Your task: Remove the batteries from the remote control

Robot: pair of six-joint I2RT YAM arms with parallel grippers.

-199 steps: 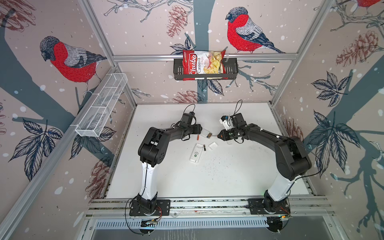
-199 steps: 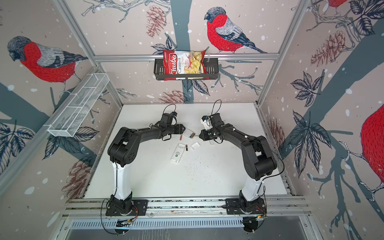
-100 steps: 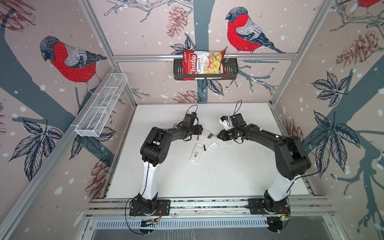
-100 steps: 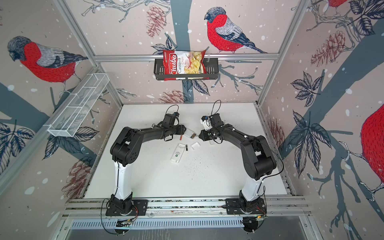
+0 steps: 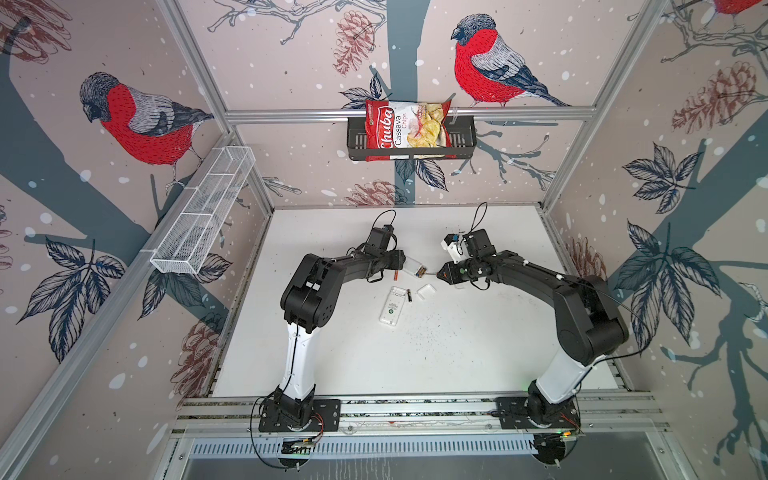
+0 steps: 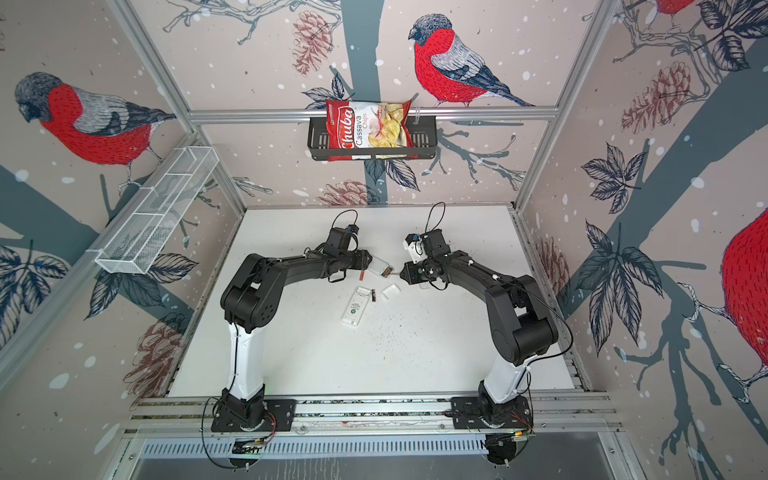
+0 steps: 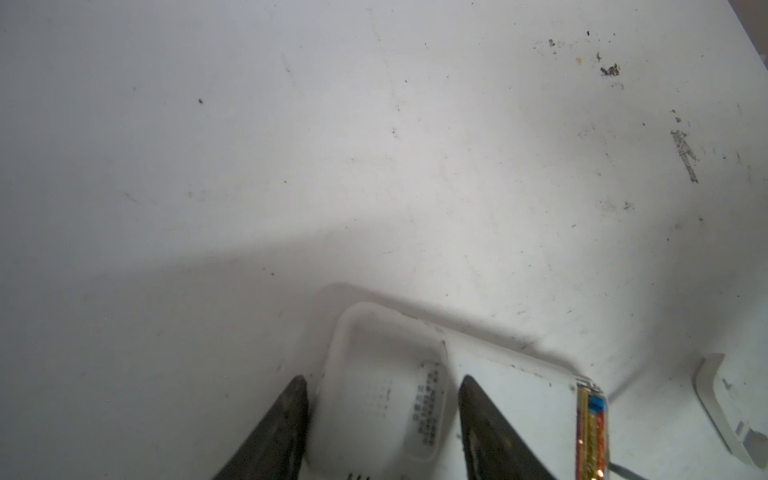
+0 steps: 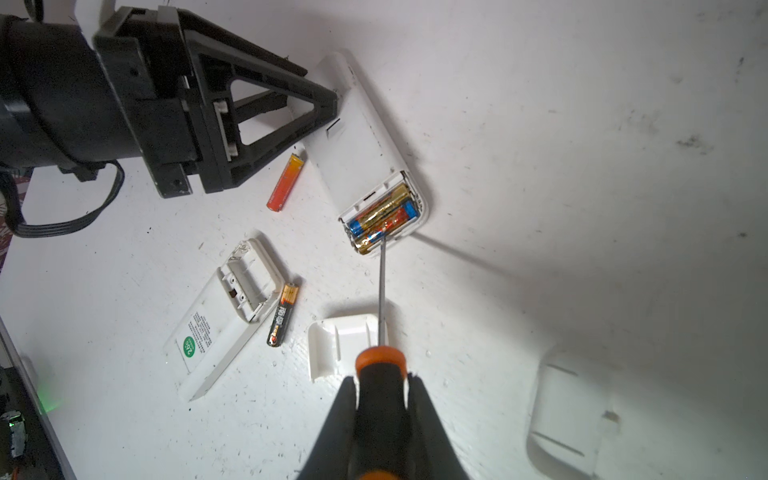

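Left end effector (image 7: 383, 379) advanced astride remote (image 8: 361, 137), grip unclear | right (image 8: 381, 378) clamps screwdriver (image 8: 380, 359) touching batteries (image 8: 384, 212)

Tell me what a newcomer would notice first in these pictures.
At the middle of the table, the right gripper clamps a screwdriver whose tip pokes at the batteries in the open end of a white remote; the left gripper straddles its other end. Two loose batteries lie nearby, and a red chips bag sits in a basket on the back wall.
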